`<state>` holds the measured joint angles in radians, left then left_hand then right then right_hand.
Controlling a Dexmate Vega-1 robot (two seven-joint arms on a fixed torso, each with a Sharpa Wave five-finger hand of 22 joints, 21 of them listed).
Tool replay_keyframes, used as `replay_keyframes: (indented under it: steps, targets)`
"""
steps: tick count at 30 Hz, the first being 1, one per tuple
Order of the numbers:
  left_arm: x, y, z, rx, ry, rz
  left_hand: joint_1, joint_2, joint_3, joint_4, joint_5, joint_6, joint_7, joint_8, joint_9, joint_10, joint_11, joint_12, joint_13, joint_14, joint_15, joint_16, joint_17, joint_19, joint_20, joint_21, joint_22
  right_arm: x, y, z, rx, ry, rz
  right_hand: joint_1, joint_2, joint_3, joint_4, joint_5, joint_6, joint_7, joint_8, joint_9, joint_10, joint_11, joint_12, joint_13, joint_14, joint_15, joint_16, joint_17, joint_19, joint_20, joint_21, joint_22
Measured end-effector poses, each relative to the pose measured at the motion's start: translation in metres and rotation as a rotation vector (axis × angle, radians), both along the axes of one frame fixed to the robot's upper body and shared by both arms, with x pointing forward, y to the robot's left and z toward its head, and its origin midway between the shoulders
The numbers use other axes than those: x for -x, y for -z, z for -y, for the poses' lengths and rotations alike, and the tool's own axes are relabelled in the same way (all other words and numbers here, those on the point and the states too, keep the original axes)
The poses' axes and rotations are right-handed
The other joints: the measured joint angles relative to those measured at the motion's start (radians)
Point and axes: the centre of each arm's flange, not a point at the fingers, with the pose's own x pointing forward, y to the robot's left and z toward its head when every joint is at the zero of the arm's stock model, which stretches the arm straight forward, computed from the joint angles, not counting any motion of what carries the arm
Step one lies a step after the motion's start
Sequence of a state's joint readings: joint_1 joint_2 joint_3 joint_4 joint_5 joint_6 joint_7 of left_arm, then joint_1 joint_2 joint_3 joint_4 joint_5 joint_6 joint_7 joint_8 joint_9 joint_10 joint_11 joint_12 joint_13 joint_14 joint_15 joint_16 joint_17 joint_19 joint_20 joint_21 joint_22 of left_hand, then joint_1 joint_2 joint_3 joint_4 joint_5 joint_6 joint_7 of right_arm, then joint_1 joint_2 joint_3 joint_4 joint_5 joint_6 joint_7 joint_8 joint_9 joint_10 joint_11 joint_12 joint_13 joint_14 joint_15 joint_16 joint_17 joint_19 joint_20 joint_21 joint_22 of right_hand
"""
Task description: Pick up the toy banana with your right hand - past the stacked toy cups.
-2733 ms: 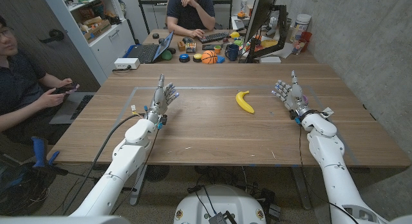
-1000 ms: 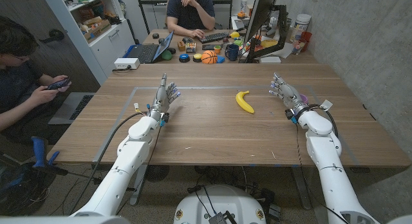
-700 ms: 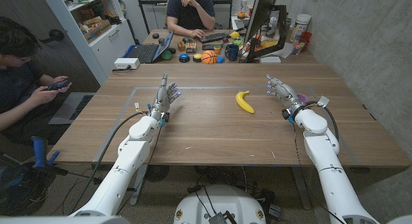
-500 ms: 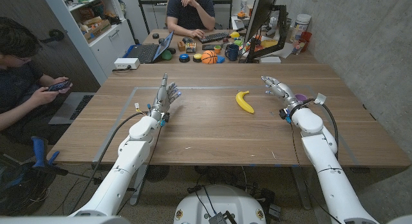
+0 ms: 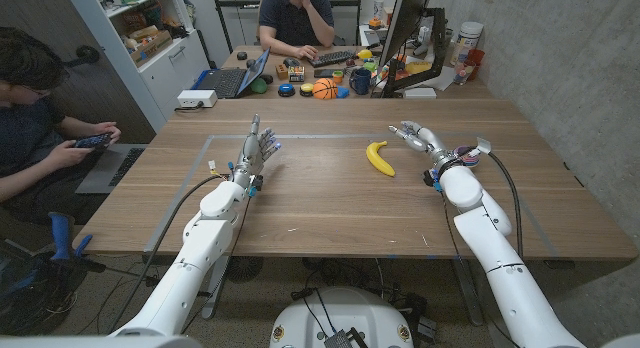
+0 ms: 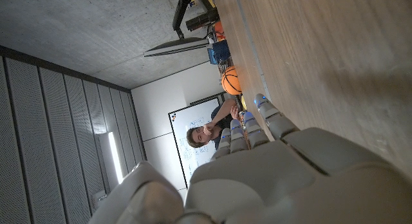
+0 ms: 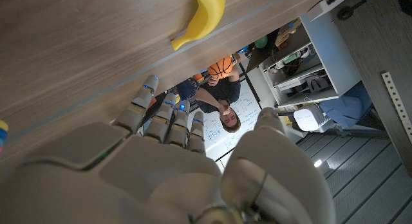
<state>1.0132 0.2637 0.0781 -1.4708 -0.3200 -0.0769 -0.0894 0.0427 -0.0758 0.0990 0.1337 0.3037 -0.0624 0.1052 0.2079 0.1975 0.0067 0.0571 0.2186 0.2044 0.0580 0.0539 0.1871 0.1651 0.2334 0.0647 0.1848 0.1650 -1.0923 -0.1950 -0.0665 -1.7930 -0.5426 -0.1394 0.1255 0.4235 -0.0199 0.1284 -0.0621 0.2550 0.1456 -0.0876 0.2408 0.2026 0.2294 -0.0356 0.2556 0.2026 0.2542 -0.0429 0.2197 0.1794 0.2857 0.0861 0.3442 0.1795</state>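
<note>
The yellow toy banana [image 5: 378, 157] lies on the wooden table [image 5: 330, 208] right of centre; its tip also appears in the right wrist view [image 7: 203, 15]. My right hand [image 5: 418, 138] hovers just right of the banana with its fingers [image 7: 168, 114] spread toward it, apart from it and holding nothing. A small stack of coloured toy cups [image 5: 464, 153] sits by my right wrist, partly hidden behind it. My left hand [image 5: 255, 152] stands upright at the table's left middle, fingers [image 6: 257, 121] extended and empty.
The far end of the table holds a toy basketball [image 5: 324, 88], a laptop [image 5: 232, 81], a monitor [image 5: 402, 28] and small clutter. One person sits behind it and another at the left with a phone. Thin blue tape lines [image 5: 300, 137] mark the table.
My right hand has swung left from beside the cups toward the banana, its fingers now pointing at it. The left hand and the banana have not moved.
</note>
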Motion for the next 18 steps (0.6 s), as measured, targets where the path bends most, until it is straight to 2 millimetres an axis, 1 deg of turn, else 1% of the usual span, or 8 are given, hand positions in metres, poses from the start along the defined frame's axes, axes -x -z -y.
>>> replay_keyframes:
  steps: [3, 4, 5, 8, 9, 12, 14, 18]
  targets:
    - [0.001, 0.001, 0.000, 0.000, 0.000, 0.001, 0.004, 0.004, 0.000, 0.000, 0.000, 0.000, 0.000, 0.000, 0.000, 0.000, 0.000, 0.000, 0.000, 0.000, 0.000, 0.000, 0.000, 0.000, 0.000, 0.000, 0.000, 0.001, 0.000, -0.001, 0.030, 0.035, -0.003, 0.003, -0.003, 0.000, 0.000, 0.000, 0.009, 0.002, 0.008, 0.000, 0.001, 0.002, 0.000, 0.000, 0.000, 0.000, 0.000, 0.000, 0.001, 0.001, 0.000, 0.000]
    - [0.002, 0.001, 0.000, 0.001, 0.001, 0.002, 0.004, 0.004, 0.000, 0.000, 0.000, 0.000, 0.000, 0.000, 0.000, 0.000, 0.000, 0.000, 0.000, 0.000, 0.000, 0.000, 0.000, 0.000, 0.000, 0.000, 0.000, 0.004, -0.001, -0.012, 0.060, 0.030, 0.001, 0.005, -0.005, 0.000, 0.000, 0.000, 0.016, 0.002, 0.008, 0.000, 0.001, 0.002, 0.000, 0.000, 0.001, 0.001, 0.000, 0.000, 0.001, 0.001, 0.000, 0.000]
    - [0.002, 0.001, 0.000, 0.001, 0.001, 0.002, 0.004, 0.004, 0.000, 0.000, 0.000, 0.000, 0.000, 0.000, 0.000, 0.000, 0.000, 0.000, 0.000, 0.000, 0.000, 0.000, 0.000, 0.004, 0.004, 0.000, 0.000, 0.005, -0.001, -0.016, 0.075, 0.036, 0.002, 0.005, -0.005, 0.000, 0.000, 0.000, 0.019, 0.005, 0.008, 0.000, 0.001, 0.002, 0.000, 0.000, 0.004, 0.003, 0.000, 0.000, 0.001, 0.001, 0.000, 0.000]
    - [0.003, 0.001, 0.000, 0.001, 0.000, 0.002, 0.004, 0.004, 0.000, 0.000, 0.000, 0.000, 0.000, 0.000, 0.000, 0.000, 0.000, 0.000, 0.000, 0.000, 0.000, 0.000, 0.000, 0.005, 0.005, 0.000, 0.000, 0.006, 0.000, -0.017, 0.096, 0.061, -0.005, 0.005, -0.005, 0.000, 0.000, 0.004, 0.025, 0.000, 0.008, 0.000, 0.001, 0.002, 0.000, 0.003, 0.005, 0.005, 0.000, 0.000, 0.005, -0.002, 0.000, 0.000]
    - [0.003, 0.001, 0.000, 0.001, 0.000, 0.004, 0.004, 0.004, -0.001, -0.001, 0.000, 0.000, 0.000, 0.000, 0.000, 0.000, 0.000, 0.000, 0.000, 0.000, 0.000, 0.000, 0.000, 0.005, 0.005, 0.000, 0.000, 0.007, 0.000, -0.025, 0.119, 0.063, -0.005, 0.005, -0.005, 0.000, 0.000, 0.004, 0.030, 0.002, 0.011, 0.000, 0.001, 0.002, 0.000, 0.005, 0.005, 0.005, 0.000, 0.000, 0.008, -0.006, -0.001, 0.000]
    - [0.004, 0.002, -0.001, 0.001, 0.000, 0.003, 0.004, 0.004, -0.004, -0.004, 0.000, 0.000, 0.000, 0.000, 0.000, 0.000, 0.000, 0.000, 0.000, 0.000, 0.000, 0.000, 0.000, 0.005, 0.005, 0.000, 0.000, 0.008, 0.001, -0.029, 0.147, 0.087, -0.014, 0.005, -0.005, -0.004, -0.004, 0.004, 0.041, 0.002, 0.015, 0.000, 0.001, 0.002, 0.000, 0.005, 0.005, 0.005, 0.000, 0.000, 0.008, -0.006, -0.004, 0.000]
    - [0.004, 0.002, -0.001, 0.001, 0.000, 0.003, 0.006, 0.006, -0.004, -0.004, 0.000, -0.003, -0.003, 0.000, 0.000, 0.000, 0.000, 0.000, 0.000, 0.000, 0.000, 0.000, 0.000, 0.005, 0.005, 0.000, 0.000, 0.008, 0.003, -0.040, 0.186, 0.094, -0.023, 0.005, -0.005, -0.004, -0.004, 0.004, 0.046, 0.000, 0.019, 0.004, 0.001, 0.002, 0.000, 0.005, 0.005, 0.005, 0.000, 0.000, 0.008, -0.006, -0.004, 0.000]
    - [0.005, 0.002, -0.002, 0.002, 0.002, 0.006, 0.009, 0.009, -0.004, -0.004, 0.000, 0.000, -0.007, 0.000, 0.000, 0.000, 0.000, -0.004, 0.000, 0.000, 0.000, 0.000, 0.000, 0.005, 0.005, 0.000, 0.000, 0.008, 0.004, -0.048, 0.231, 0.117, -0.036, 0.017, -0.006, -0.004, -0.004, 0.004, 0.058, -0.002, 0.019, 0.005, 0.001, 0.002, 0.000, 0.005, 0.005, 0.005, -0.006, 0.000, 0.008, -0.006, -0.004, 0.000]
